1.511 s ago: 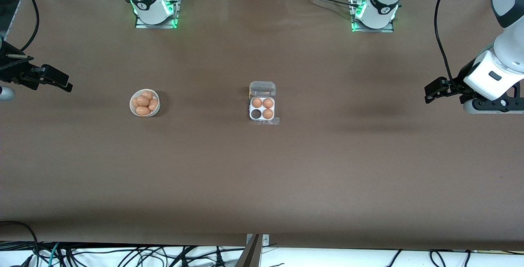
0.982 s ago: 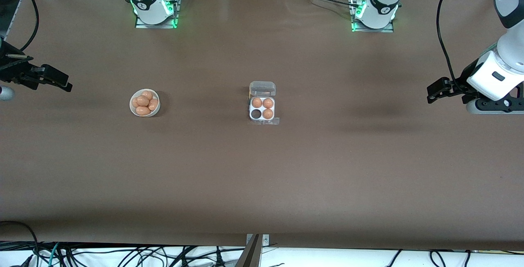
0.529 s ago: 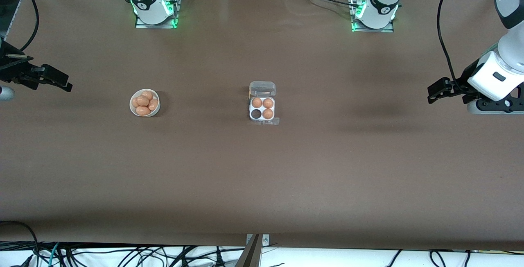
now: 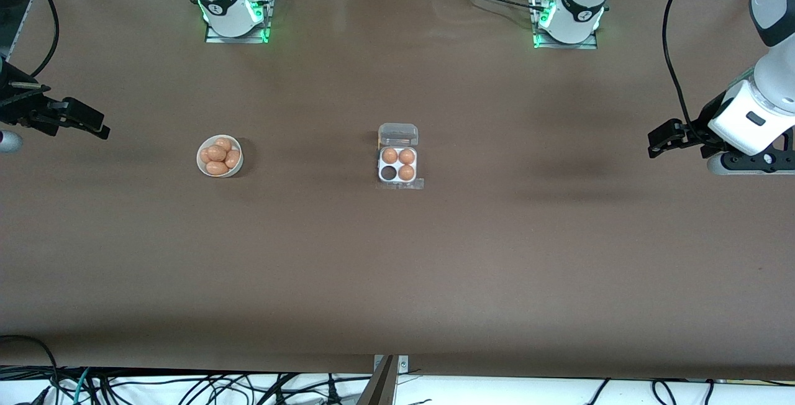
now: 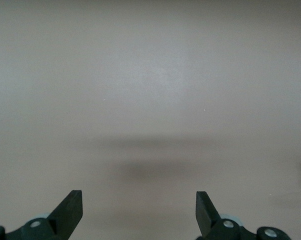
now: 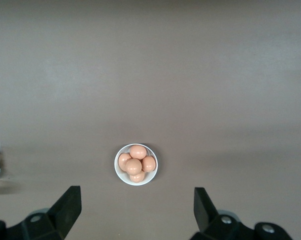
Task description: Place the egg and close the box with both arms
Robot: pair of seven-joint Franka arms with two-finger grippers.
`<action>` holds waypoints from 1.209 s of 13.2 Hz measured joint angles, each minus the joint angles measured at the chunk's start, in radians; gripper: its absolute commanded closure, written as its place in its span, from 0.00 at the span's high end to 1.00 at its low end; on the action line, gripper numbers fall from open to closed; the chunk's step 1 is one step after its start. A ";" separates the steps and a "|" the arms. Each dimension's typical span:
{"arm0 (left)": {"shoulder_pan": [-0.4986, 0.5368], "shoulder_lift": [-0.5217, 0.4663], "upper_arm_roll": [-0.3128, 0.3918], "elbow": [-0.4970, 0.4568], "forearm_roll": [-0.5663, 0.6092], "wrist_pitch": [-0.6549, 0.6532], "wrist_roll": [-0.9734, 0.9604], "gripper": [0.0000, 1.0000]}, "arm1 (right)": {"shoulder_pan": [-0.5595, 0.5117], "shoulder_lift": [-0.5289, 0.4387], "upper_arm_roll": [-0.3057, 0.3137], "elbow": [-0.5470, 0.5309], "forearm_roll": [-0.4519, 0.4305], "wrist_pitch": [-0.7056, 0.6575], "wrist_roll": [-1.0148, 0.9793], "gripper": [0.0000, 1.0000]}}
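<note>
The box (image 4: pixel 397 165) is a small white tray mid-table with its clear lid (image 4: pixel 398 135) standing open. Three of its cups hold eggs and one cup (image 4: pixel 389 172) is empty. Several more orange-brown eggs (image 4: pixel 216 153) lie piled in a round white bowl (image 4: pixel 219 176) toward the right arm's end. My right gripper (image 4: pixel 93 127) hangs open at that end; in the right wrist view it (image 6: pixel 136 196) is apart from the bowl (image 6: pixel 116 165) and its eggs (image 6: pixel 133 165). At the other end, my left gripper (image 4: pixel 657 142) is open over bare table, and it (image 5: pixel 139 197) holds nothing.
Both arm bases (image 4: pixel 235 17) (image 4: pixel 568 23) stand along the table's edge farthest from the front camera. Cables (image 4: pixel 186 386) hang below the nearest edge. Brown tabletop (image 4: pixel 397 268) spreads wide around box and bowl.
The left arm's hand has barely moved. The right arm, the bowl and the box have not moved.
</note>
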 measured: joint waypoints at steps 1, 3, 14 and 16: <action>0.000 0.000 0.000 0.000 0.000 0.000 0.000 1.00 | 0.000 0.000 0.000 0.000 0.000 0.000 0.000 1.00; 0.000 0.002 0.000 0.000 0.000 0.000 0.001 1.00 | 0.000 0.000 0.000 0.000 0.000 0.000 0.000 1.00; 0.000 0.012 0.000 0.000 0.000 0.000 0.001 1.00 | 0.000 0.000 0.000 0.000 0.000 -0.001 0.000 1.00; 0.000 0.013 0.000 0.000 0.000 0.000 0.001 1.00 | 0.000 0.000 0.000 0.000 0.000 -0.001 0.000 1.00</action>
